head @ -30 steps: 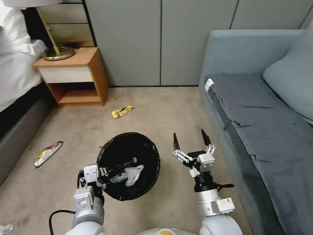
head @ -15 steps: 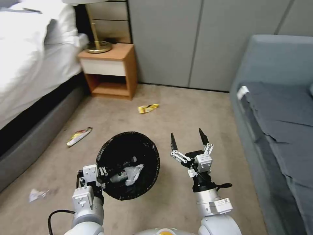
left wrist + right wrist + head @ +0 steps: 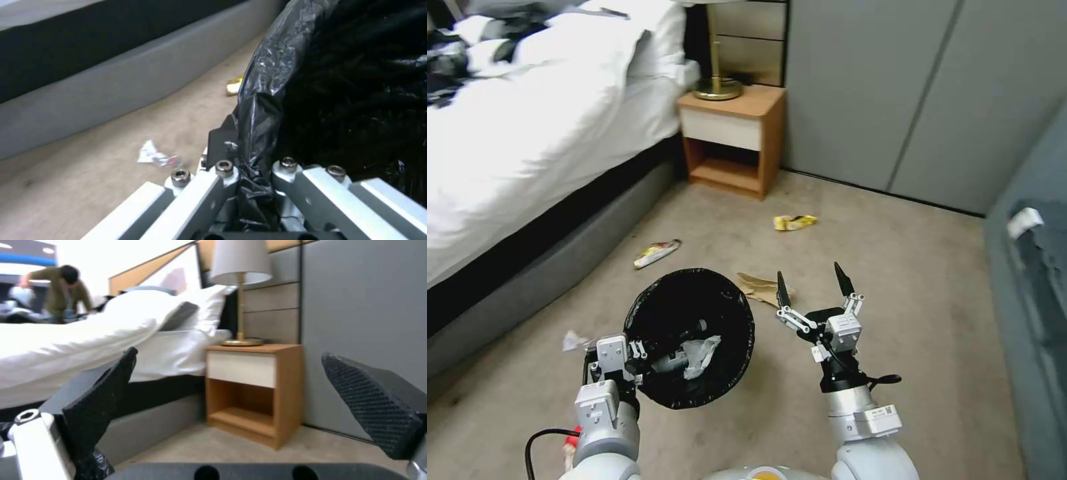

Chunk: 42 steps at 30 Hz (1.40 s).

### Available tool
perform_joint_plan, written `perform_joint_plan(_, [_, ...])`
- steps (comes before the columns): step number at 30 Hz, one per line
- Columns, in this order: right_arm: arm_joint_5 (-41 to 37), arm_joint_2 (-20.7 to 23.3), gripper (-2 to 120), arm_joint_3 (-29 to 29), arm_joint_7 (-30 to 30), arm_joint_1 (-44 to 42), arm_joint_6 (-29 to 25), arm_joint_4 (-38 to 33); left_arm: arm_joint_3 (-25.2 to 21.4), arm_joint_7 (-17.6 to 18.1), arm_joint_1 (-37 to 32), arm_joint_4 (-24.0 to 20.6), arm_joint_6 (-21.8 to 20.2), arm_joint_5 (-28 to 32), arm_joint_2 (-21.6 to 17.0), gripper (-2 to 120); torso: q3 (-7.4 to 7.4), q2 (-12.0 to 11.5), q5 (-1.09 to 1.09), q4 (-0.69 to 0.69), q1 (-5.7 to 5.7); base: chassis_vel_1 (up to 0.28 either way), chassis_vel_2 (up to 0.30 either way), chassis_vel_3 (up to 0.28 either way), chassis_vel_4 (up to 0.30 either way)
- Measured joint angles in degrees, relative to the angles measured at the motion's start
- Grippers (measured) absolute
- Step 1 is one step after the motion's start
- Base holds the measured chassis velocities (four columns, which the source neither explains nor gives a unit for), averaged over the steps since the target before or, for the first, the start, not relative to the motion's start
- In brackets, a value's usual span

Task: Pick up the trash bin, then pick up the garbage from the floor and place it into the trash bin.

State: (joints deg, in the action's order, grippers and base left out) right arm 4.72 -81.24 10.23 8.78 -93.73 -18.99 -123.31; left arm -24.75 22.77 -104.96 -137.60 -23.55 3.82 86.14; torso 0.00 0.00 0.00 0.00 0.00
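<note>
- Meanwhile, at my far left, a white-sheeted bed on a grey upholstered base (image 3: pixel 540 280) walls off that side of the flat beige-grey carpet floor (image 3: pixel 934 293); a small crumpled white-and-red scrap (image 3: pixel 572 341) lies near its foot, and I judge a reach for it could crowd the arm against the base.
- My left gripper (image 3: pixel 639 352) is clamped on the rim of the small round bin lined with crinkly black bag (image 3: pixel 690 293), holding it clear of the floor with a clear plastic bottle (image 3: pixel 675 363) and crumpled white paper (image 3: pixel 699 355) already inside; the left wrist view shows bag film (image 3: pixel 267 100) bunched between the jaws, so I judge the plastic might slip or tear and let the bin tilt and spill.
- A flat yellow-and-red wrapper (image 3: pixel 656 252) lies just beyond the bin, toward the bed.
- A light wooden nightstand with a white drawer (image 3: pixel 732 140), a brass lamp (image 3: pixel 719 85) on top, stands against the wall, well clear of my arms.
- A flattened brown paper bag (image 3: pixel 758 288) lies between bin and right arm, touching neither; the bin's bulk may hide it as I descend.
- A crumpled yellow wrapper (image 3: pixel 794 222) sits farther out.
- My right gripper (image 3: pixel 812 291) hangs wide and empty above the carpet.
- A grey-blue sofa (image 3: pixel 1030 280) hems in my right.
</note>
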Motion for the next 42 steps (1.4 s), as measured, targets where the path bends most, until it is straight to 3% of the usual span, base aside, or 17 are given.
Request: perform_joint_plan(42, [0.47,-0.48,100,0.64,-0.60,0.28,-0.52,-0.08,0.36,-0.02,0.15,0.56,0.80,-0.74,0.00,0,0.00,0.00,0.00,0.00,-0.01,0.013,0.016,0.016,0.013])
